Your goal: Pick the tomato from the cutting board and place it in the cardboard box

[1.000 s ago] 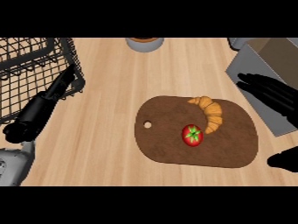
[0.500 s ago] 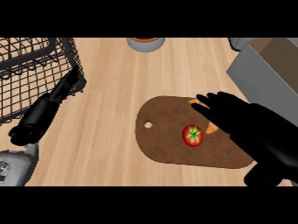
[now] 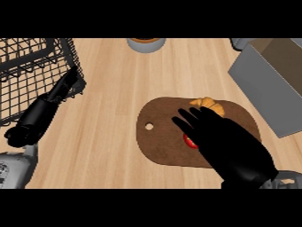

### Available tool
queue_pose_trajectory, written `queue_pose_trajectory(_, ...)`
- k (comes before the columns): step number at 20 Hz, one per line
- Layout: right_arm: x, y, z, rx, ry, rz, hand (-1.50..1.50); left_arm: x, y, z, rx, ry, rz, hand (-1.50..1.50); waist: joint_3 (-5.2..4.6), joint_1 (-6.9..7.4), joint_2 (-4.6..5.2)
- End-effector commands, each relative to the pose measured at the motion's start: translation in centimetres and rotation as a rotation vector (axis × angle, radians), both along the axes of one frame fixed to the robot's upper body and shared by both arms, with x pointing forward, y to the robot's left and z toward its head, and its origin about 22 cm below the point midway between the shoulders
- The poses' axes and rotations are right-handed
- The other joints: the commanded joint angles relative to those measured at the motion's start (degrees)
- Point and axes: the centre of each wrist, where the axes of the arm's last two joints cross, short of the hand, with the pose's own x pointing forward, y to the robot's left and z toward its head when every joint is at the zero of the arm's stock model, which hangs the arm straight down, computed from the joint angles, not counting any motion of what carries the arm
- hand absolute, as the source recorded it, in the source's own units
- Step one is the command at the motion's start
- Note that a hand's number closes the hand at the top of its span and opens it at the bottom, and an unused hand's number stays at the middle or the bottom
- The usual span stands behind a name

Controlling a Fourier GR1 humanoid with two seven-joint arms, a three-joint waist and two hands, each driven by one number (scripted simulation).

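— Over the cutting board (image 3: pixel 163 146), the right hand (image 3: pixel 228 142) is hovering with its fingers (image 3: pixel 187 119) spread and straight, grasping nothing. Is the tomato showing?

— Only a red sliver of the tomato (image 3: pixel 190 142) is peeking out at the hand's left edge, on the board beside the croissant (image 3: pixel 209 104). I'm guessing the palm is just above it, though contact is hidden.

— So the reach is the step in hand?

— I'm judging so; the pick is not yet made. Next, the fingers are needing to curl round the tomato without nudging the croissant, then lift and carry it right and away to the cardboard box (image 3: pixel 280 82), which is standing open on the counter (image 3: pixel 114 102).

— And the other hand?

— The left hand (image 3: pixel 45 111) is lying by the wire basket (image 3: pixel 22 66), fingers relaxed and holding nothing.
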Motion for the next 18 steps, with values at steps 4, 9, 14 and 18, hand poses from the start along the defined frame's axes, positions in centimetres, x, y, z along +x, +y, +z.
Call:
queue_pose_trajectory(4, -0.8, 2.0, -2.0, -0.091, -0.039, -0.049, -1.50, 0.1, -0.9, -1.5, 0.007, 0.000, 0.014, 0.00, 0.03, -0.25, 0.04)
queue_pose_trajectory(9, 0.6, 1.4, -2.6, -0.081, -0.058, -0.077, -1.50, -0.7, 2.0, 1.4, 0.017, 0.010, 0.013, 0.00, 0.05, -0.01, -0.01)
queue_pose_trajectory(14, 1.2, 2.8, -4.0, -0.111, -0.058, -0.073, -1.50, -0.2, -0.4, -0.1, 0.015, 0.001, 0.006, 0.00, 0.04, -0.10, 0.03)
queue_pose_trajectory(18, 0.6, 1.8, -6.4, -0.155, -0.056, -0.099, -1.50, 0.4, 0.6, -0.4, -0.003, 0.013, 0.008, 0.00, 0.04, -0.24, 0.04)
